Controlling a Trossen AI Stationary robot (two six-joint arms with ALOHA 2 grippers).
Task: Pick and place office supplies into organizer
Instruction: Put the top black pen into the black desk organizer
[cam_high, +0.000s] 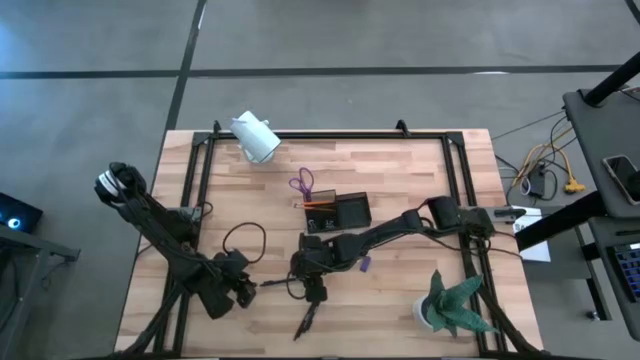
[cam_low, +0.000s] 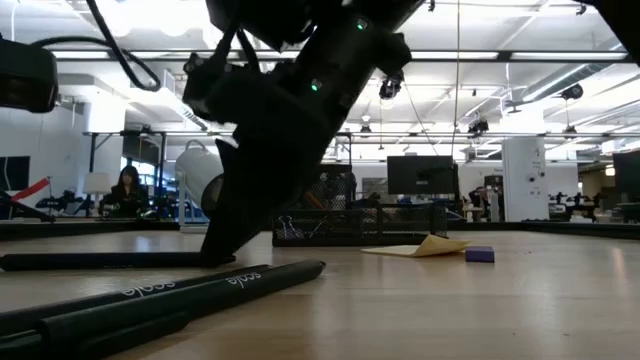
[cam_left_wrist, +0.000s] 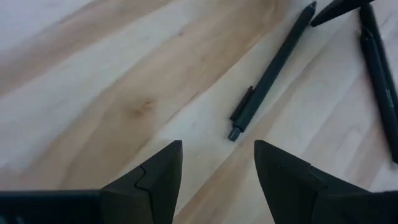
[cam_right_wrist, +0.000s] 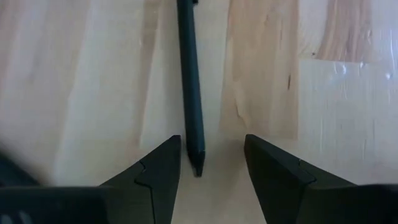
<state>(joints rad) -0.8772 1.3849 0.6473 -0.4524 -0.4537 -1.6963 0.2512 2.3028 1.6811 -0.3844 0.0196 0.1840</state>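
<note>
two slim matte black pens (cam_left_wrist: 273, 70) lie on pale wood-grain table (cam_left_wrist: 93, 81).

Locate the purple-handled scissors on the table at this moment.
In the high view, the purple-handled scissors lie at the table's middle, toward its far edge, just left of the organizer and below-right of the white pitcher.

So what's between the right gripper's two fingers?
A black pen on the bare wooden table. Its tip lies between the open right gripper fingers, shown in the right wrist view; they haven't closed on it yet.

Overhead, table-level, two close wrist views; pens (cam_left_wrist: 273, 68) perhaps shared.
</note>
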